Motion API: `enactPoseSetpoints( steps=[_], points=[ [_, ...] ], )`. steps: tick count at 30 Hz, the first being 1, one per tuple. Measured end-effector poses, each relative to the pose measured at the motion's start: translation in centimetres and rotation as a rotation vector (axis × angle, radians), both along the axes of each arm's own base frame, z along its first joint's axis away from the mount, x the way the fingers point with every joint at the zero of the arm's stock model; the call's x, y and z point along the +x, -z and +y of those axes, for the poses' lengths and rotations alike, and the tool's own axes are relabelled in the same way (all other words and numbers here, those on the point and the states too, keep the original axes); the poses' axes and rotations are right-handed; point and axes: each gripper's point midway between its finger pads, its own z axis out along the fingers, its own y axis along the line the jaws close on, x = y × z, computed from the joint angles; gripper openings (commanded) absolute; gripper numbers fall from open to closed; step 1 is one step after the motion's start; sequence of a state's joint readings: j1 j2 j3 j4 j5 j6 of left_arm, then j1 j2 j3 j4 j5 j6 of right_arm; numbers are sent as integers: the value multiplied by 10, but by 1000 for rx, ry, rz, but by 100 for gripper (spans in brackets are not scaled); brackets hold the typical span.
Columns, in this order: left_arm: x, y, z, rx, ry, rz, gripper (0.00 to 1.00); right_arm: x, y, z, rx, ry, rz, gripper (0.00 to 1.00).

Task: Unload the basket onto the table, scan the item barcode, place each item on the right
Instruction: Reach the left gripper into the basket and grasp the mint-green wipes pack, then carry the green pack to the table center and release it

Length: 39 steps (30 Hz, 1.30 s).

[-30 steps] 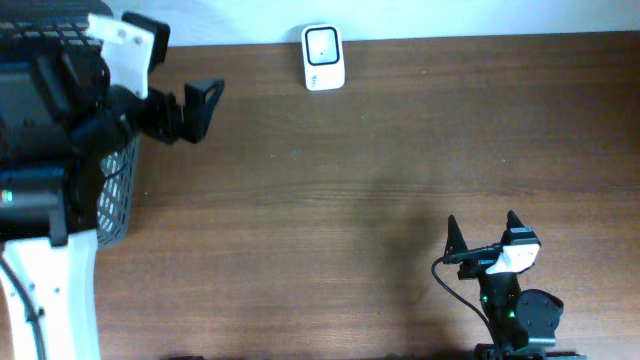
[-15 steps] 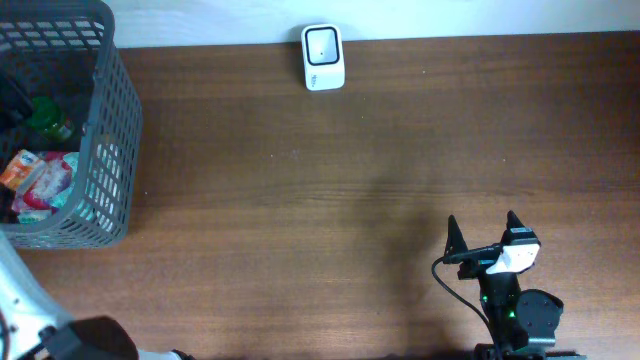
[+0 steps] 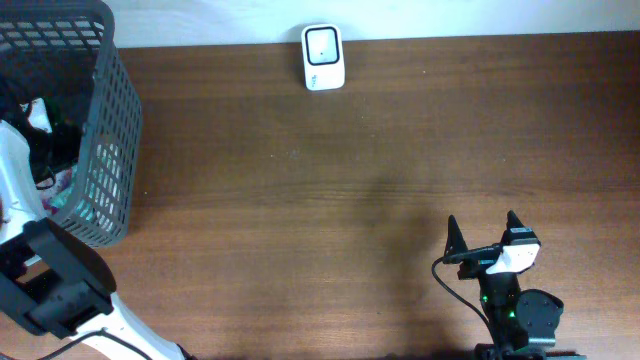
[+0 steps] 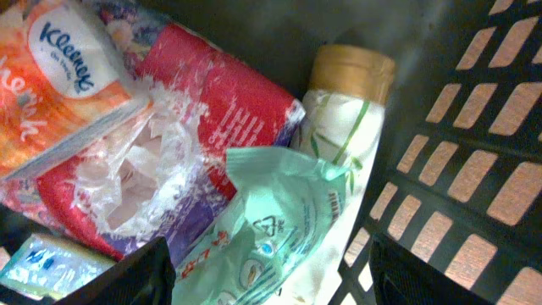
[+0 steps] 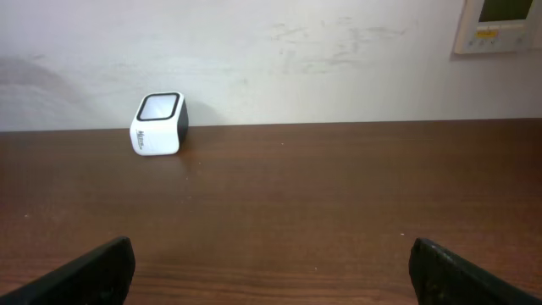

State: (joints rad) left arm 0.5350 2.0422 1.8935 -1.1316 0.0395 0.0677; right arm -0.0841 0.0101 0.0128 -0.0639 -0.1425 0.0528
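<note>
- Showed the white barcode scanner [image 3: 323,57] at 12 o'clock on the brown table [image 3: 300,200], hard against the far edge and well apart from both arms.
- Placed the grey mesh basket [image 3: 112,140] at 10 o'clock, with the left arm [image 3: 50,290] bent over its rim from 8 o'clock and hiding most of the contents from above.
- Found, through the left wrist camera, a mint-green pouch [image 4: 279,212] lying on top of the pile inside the basket. Set a red packet [image 4: 220,110] and an orange Kleenex pack [image 4: 59,76] at 10 o'clock of it, and a gold-capped bottle [image 4: 347,110] at 1 o'clock against the mesh.
- Caught the left gripper [image 4: 269,258] spread wide, one finger either side of the pouch. Could not tell whether the pads touched it.
- Caught the right gripper [image 3: 482,232] at 5 o'clock, jaws wide apart and holding nothing.
- Gave, from the right wrist camera alone, a plain sightline across the table to the scanner, plus a wall panel [image 5: 500,25] at 1 o'clock.
- Made out the basket's separate items only from the left wrist.
</note>
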Motion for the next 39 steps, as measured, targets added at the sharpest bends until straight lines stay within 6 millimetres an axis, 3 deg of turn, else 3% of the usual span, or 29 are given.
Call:
enactPoseSetpoints(
  steps=[3, 6, 7, 9, 13, 15, 17, 19, 20, 22, 23, 25, 28, 29, 31, 32, 34, 37, 39],
  points=[
    [-8, 5, -2, -11, -2, 41, 78, 0, 0, 0, 1, 0, 0, 99],
    [-13, 33, -5, -52, 2, 118, 63, 0, 0, 0, 0, 0, 0, 99],
    [-15, 42, -6, -65, 5, 145, 52, 0, 0, 0, 0, 0, 0, 99],
    [-18, 52, -6, -74, 10, 173, 0, 0, 0, 0, 0, 0, 0, 99],
    [-25, 50, -9, -92, 11, 202, 0, 0, 0, 0, 0, 0, 0, 99],
    [-18, 26, -16, -137, 18, 166, 0, 0, 0, 0, 1, 0, 0, 99],
    [1, -22, -17, -150, 2, 56, 0, 0, 0, 0, 0, 0, 0, 99],
    [19, -98, -15, -135, -58, -136, 0, 0, 0, 0, 0, 0, 0, 99],
    [20, -129, -18, -133, -74, -214, 0, 0, 0, 0, 0, 1, 0, 99],
    [24, -210, -32, -135, -57, -462, 0, 0, 0, 0, 0, 0, 0, 99],
    [20, -269, -57, -159, 14, -656, 0, 0, 0, 0, 0, 0, 0, 99],
    [11, -302, -82, -255, 22, -757, 0, 0, 0, 0, 0, 0, 0, 99],
    [2, -312, -137, -494, 31, -735, 0, 0, 0, 0, 0, 0, 0, 99],
    [9, -312, -178, -565, 110, -706, 0, 0, 0, 0, 0, 0, 0, 99],
    [18, -302, -230, -576, 192, -638, 0, 0, 0, 0, 0, 0, 0, 99],
    [21, -289, -275, -576, 265, -565, 0, 0, 0, 0, 0, 0, 0, 99],
    [24, -266, -323, -511, 329, -478, 0, 0, 0, 0, 0, 0, 0, 99],
    [33, -214, -395, -337, 427, -360, 0, 0, 0, 0, 0, 0, 0, 99],
    [38, -165, -447, -272, 477, -281, 0, 0, 0, 0, 0, 0, 0, 99]
  ],
)
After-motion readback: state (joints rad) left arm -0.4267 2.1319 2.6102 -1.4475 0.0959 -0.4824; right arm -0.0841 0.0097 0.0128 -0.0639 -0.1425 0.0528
